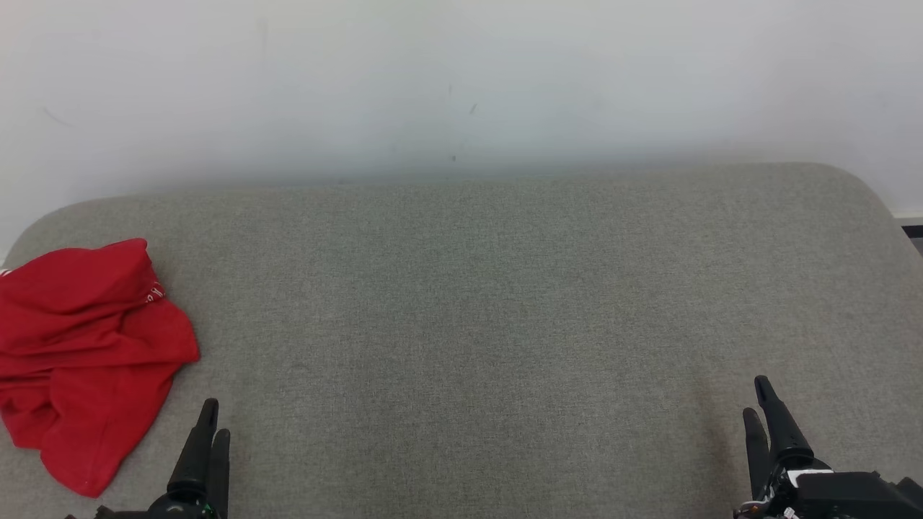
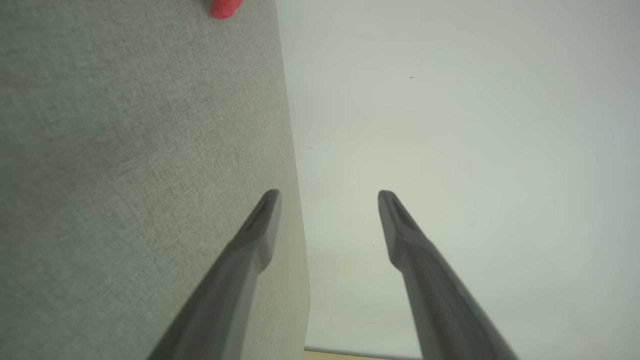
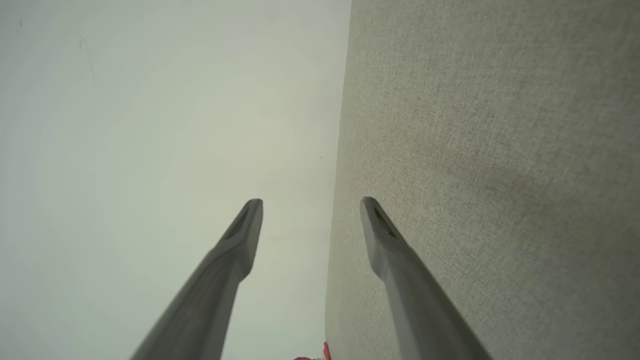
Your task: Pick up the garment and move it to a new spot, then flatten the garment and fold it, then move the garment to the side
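A red garment [image 1: 83, 353] lies crumpled at the left edge of the grey fabric surface [image 1: 490, 310], partly cut off by the head view's left border. My left gripper [image 1: 213, 425] stands just right of its lower corner, apart from it, open and empty. In the left wrist view the left gripper [image 2: 329, 196] has spread fingers, and a scrap of the garment [image 2: 225, 7] shows at the top edge. My right gripper [image 1: 757, 404] rests open at the lower right, far from the garment. The right wrist view shows the right gripper [image 3: 311, 202] open, with a sliver of red garment [image 3: 320, 354] at the bottom.
A pale wall [image 1: 461, 79] rises directly behind the grey surface. The surface has rounded far corners, and a dark strip of floor [image 1: 913, 234] shows past its right edge.
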